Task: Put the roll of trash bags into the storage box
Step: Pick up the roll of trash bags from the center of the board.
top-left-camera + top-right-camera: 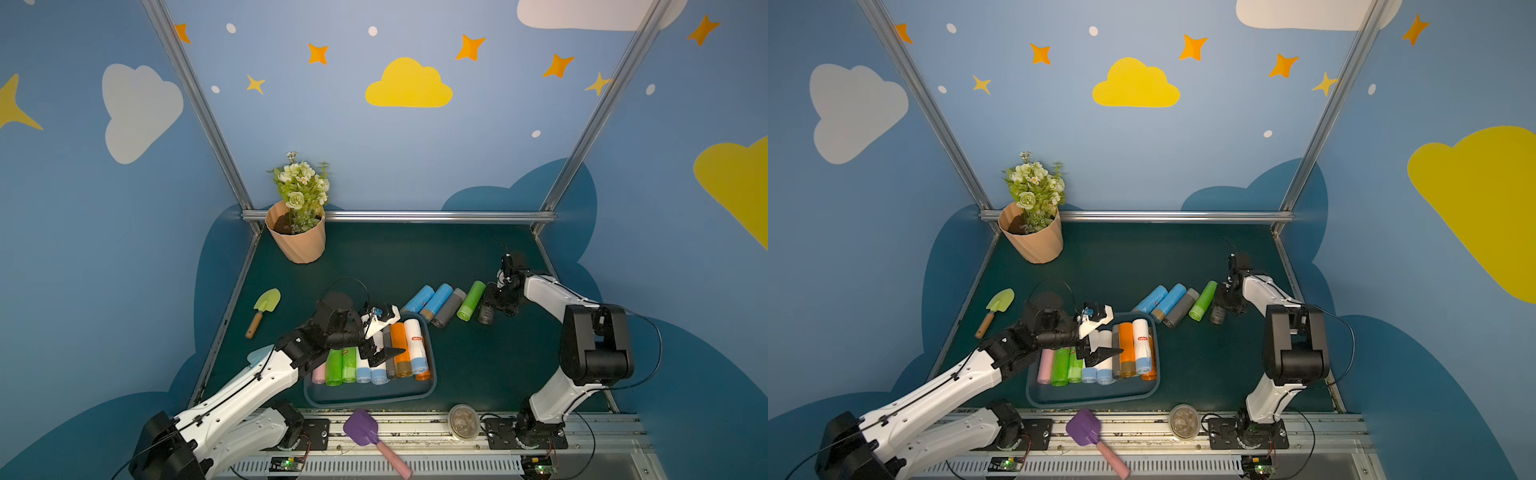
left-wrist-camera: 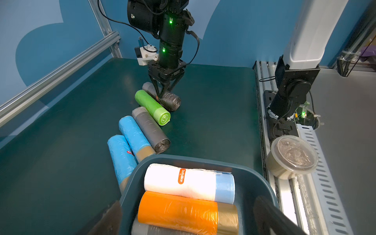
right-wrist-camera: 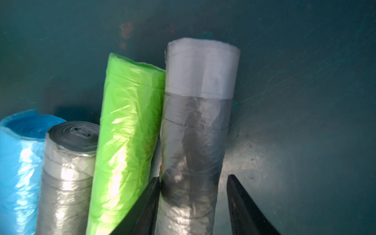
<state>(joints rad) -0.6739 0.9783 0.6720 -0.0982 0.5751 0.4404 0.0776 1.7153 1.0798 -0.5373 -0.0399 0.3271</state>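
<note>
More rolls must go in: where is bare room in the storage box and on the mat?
In the storage box, only the near strip along the front rim is bare; its far part is packed with rolls. The mat is free between box and right arm base, and between flowerpot and the loose rolls.

The dark grey roll (image 2: 172,100) lies flat, well apart from the roll-filled blue-grey storage box (image 1: 368,395).

reaches low from 7 o'clock toward centre with the left arm (image 1: 249,374); holds the left gripper (image 1: 386,340) spread wide, aimed at 3 o'clock. rises from 5 o'clock with the right arm (image 1: 544,291), folds at the elbow, stretches toward 10 o'clock; points the right gripper (image 1: 487,311) down, jaws partly apart.
</note>
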